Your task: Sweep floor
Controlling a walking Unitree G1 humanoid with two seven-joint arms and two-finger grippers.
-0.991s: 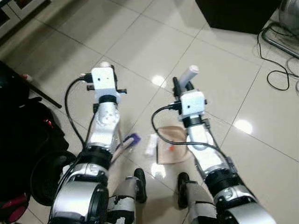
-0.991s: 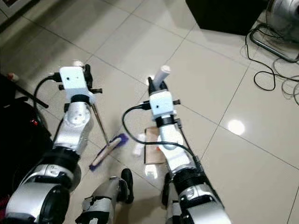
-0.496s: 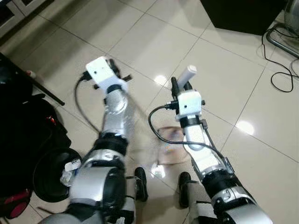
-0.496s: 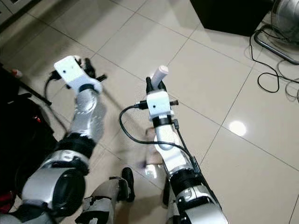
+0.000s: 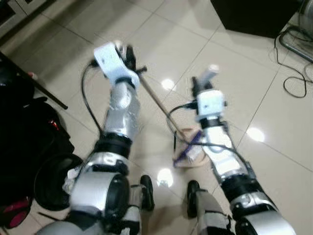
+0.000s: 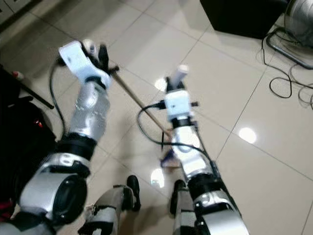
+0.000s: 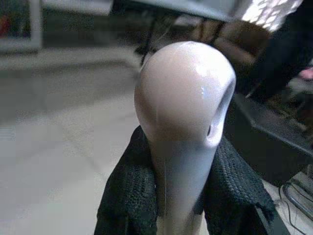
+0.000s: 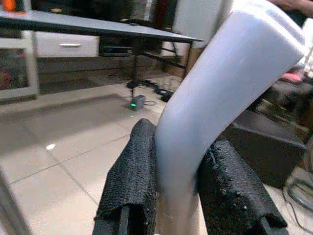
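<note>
The broom (image 5: pixel 161 105), a thin tan stick with a purple head, has swung since a second ago: it now slants from 10 o'clock down to 5 o'clock, its head touching the beige dustpan (image 5: pixel 188 152) on the floor (image 5: pixel 161 44). The left gripper (image 7: pixel 178 196) is clamped on its rounded top, and the right gripper (image 8: pixel 178 191) grips the dustpan's white handle (image 8: pixel 230 98).

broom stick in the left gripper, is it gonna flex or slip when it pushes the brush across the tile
The broom stick looks thin and long, so it may flex slightly under push. Its glossy rounded handle end could slip, though the left gripper clamps it between textured fingers. It probably weighs little.
</note>
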